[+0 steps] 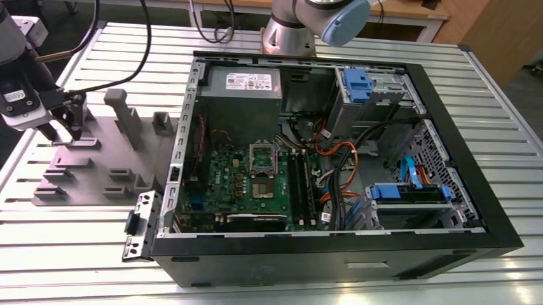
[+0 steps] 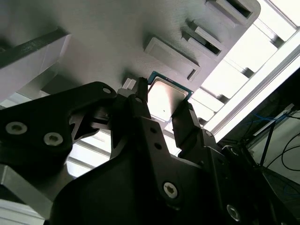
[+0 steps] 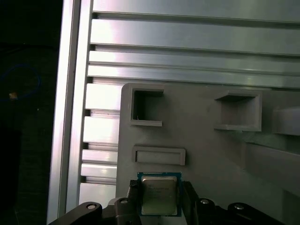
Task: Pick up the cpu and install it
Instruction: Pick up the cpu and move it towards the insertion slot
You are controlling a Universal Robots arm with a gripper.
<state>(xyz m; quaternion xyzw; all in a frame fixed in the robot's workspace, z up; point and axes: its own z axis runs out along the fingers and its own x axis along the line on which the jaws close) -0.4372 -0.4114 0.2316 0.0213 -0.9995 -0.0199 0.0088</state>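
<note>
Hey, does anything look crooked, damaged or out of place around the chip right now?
Nothing stands out. The cpu sits square between the fingers of the gripper, its edges in line with the pockets of the grey fixture plate. It shows no visible damage.

Slatted metal table, wooden desk behind
</note>
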